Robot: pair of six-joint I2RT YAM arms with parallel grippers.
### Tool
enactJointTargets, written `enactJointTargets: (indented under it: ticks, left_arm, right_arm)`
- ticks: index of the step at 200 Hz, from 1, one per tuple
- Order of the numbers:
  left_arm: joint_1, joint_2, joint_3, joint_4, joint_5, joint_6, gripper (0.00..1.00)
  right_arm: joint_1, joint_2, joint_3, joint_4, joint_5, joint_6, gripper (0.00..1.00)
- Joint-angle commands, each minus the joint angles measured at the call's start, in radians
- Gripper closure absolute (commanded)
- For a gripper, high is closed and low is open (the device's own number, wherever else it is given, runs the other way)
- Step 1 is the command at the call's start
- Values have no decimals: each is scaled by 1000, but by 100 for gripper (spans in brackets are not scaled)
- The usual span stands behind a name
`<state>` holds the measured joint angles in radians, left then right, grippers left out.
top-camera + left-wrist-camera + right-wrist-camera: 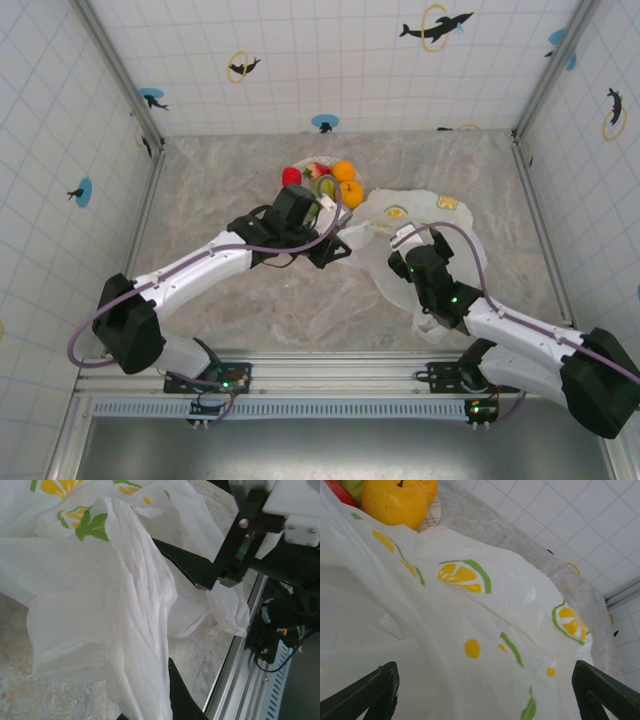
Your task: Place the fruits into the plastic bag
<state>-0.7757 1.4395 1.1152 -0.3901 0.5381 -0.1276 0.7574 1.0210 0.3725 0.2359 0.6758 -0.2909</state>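
Fruits [325, 180] all sit piled on the plate [434, 516], none visibly in the plastic bag [440, 215] beside it on the worktop [220, 190]; left end effector [338, 248] is clenched on bag film, right end effector [484, 672] spread open over it, so no fruit looks bagged yet.

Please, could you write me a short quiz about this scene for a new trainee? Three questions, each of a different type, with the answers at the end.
1. True or false: the fruits lie inside the plastic bag.
2. Fill in the gap: the jaws of the right gripper stand ____ over the plastic bag.
3. Which one is shut on the plastic bag? A. the left gripper B. the right gripper C. neither

Key: 1 false; 2 open; 3 A.
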Motion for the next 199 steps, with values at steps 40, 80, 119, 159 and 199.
enactJointTargets:
  ticks: [40, 80, 119, 159, 199]
  left_arm:
    - [79, -29, -15, 9, 159, 2, 100]
    - [97, -13, 1, 68, 47, -27, 91]
    - [98, 15, 25, 206, -129, -150, 66]
    - [98, -48, -49, 300, -225, -244, 25]
    - [97, -219, -236, 294, -375, -277, 10]
  right_arm:
    - [-127, 63, 20, 134, -148, -87, 62]
    - [-150, 1, 241, -313, -268, 115, 95]
    - [-273, 32, 460, -692, -565, 409, 100]
    - [-367, 67, 524, -772, -741, 711, 100]
    - [-420, 32, 479, -652, -880, 934, 100]
